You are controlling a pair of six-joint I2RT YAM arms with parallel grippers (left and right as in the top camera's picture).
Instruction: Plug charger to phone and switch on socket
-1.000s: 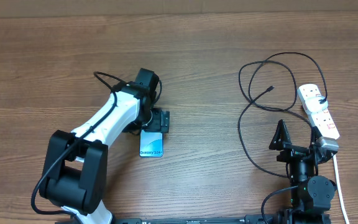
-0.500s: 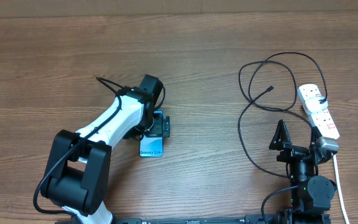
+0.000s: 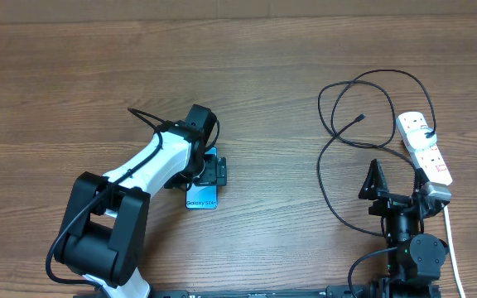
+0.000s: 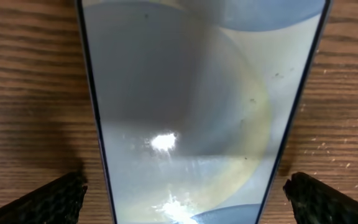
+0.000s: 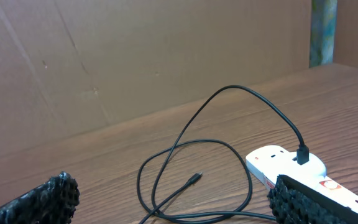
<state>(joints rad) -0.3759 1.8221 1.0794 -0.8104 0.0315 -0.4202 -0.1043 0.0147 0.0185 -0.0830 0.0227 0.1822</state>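
The phone (image 3: 201,199) lies flat on the table with its "Galaxy S24+" end toward the front. In the left wrist view its light screen (image 4: 185,93) fills the middle of the frame. My left gripper (image 3: 211,170) is low over the phone, open (image 4: 185,205), with one finger on each side of it and wood showing between the fingers and the phone's edges. The charger cable (image 3: 338,108) lies looped at the right, its plug tip (image 3: 361,117) free on the table (image 5: 194,178). The socket strip (image 3: 425,147) lies at the far right (image 5: 291,165). My right gripper (image 3: 397,184) is open and empty (image 5: 179,205), short of the cable.
A white charger with a black cable (image 3: 431,132) sits in the strip's far end (image 5: 302,154). The strip's white cord (image 3: 450,240) runs toward the front beside the right arm's base. A brown cardboard wall (image 5: 135,56) stands behind the table.
My left arm has shifted slightly toward the front and lowered over the phone. The right arm, cable and strip have not moved.
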